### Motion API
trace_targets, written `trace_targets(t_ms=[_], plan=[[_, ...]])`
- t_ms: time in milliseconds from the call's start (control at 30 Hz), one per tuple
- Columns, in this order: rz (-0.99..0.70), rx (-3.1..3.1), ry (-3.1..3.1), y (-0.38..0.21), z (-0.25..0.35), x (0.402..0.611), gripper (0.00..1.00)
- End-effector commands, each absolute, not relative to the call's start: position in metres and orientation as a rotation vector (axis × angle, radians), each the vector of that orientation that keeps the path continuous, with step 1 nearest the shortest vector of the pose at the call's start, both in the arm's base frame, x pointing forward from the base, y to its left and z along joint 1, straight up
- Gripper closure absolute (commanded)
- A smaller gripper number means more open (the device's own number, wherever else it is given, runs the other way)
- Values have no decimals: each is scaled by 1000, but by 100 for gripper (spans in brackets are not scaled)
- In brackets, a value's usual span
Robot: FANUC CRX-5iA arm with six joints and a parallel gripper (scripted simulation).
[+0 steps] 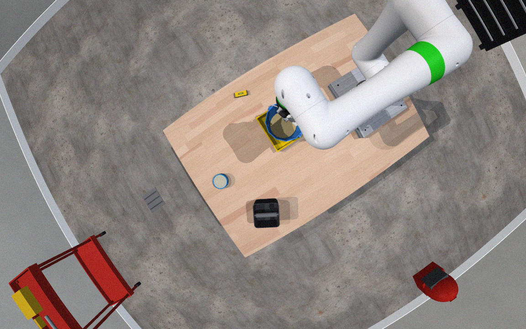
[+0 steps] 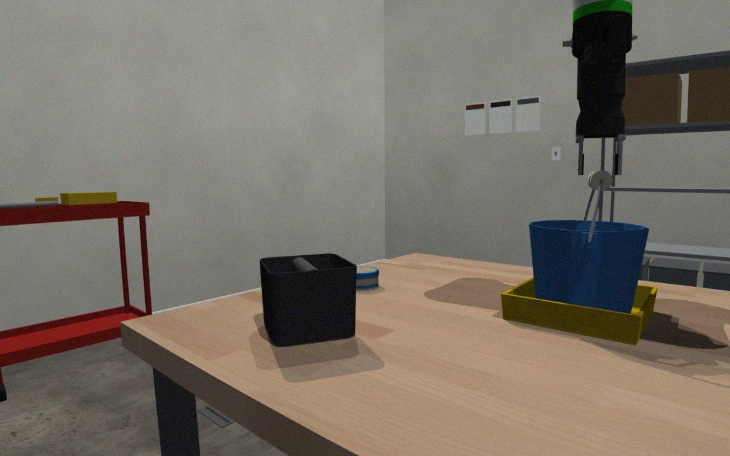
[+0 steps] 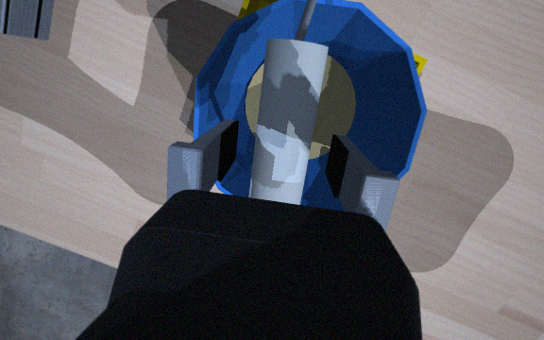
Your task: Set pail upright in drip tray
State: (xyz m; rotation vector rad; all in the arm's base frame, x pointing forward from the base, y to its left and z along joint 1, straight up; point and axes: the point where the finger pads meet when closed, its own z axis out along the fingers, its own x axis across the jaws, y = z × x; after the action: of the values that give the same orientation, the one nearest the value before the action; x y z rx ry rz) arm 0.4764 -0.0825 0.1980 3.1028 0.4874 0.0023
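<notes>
pail (image 1: 268, 127) (image 2: 587, 266) (image 3: 385, 104): was solid blue, tan inner bottom
drip tray (image 1: 278, 148) (image 2: 571, 322) (image 3: 421, 64): was plain yellow
pail grip (image 2: 600, 180) (image 3: 288, 113): was pale grey
gripper (image 2: 599, 172) (image 3: 282, 147): was black-bodied, grey fingers, black pads
arm (image 1: 379, 92): was white, one bright green band at top view's 1 o'clock
table (image 1: 330, 172) (image 2: 469, 385) (image 3: 41, 165): was light wood, plank-patterned

Wooden table with arm, viewed from above. The blue pail (image 1: 270, 130) stands within the yellow drip tray (image 1: 278, 148), partly covered by the white arm (image 1: 373, 93). A small yellow level (image 1: 240, 93), a round blue-rimmed tin (image 1: 220, 181) and a black open-topped box (image 1: 266, 223) lie apart on the table (image 1: 322, 180).
</notes>
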Motion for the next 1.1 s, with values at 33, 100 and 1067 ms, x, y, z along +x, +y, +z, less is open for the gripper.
trace_targets(t_ms=[33, 100, 1067], plan=[[5, 3102, 487, -83, 204, 477, 0], [5, 3102, 487, -83, 209, 477, 0], [5, 3102, 487, -83, 254, 477, 0]])
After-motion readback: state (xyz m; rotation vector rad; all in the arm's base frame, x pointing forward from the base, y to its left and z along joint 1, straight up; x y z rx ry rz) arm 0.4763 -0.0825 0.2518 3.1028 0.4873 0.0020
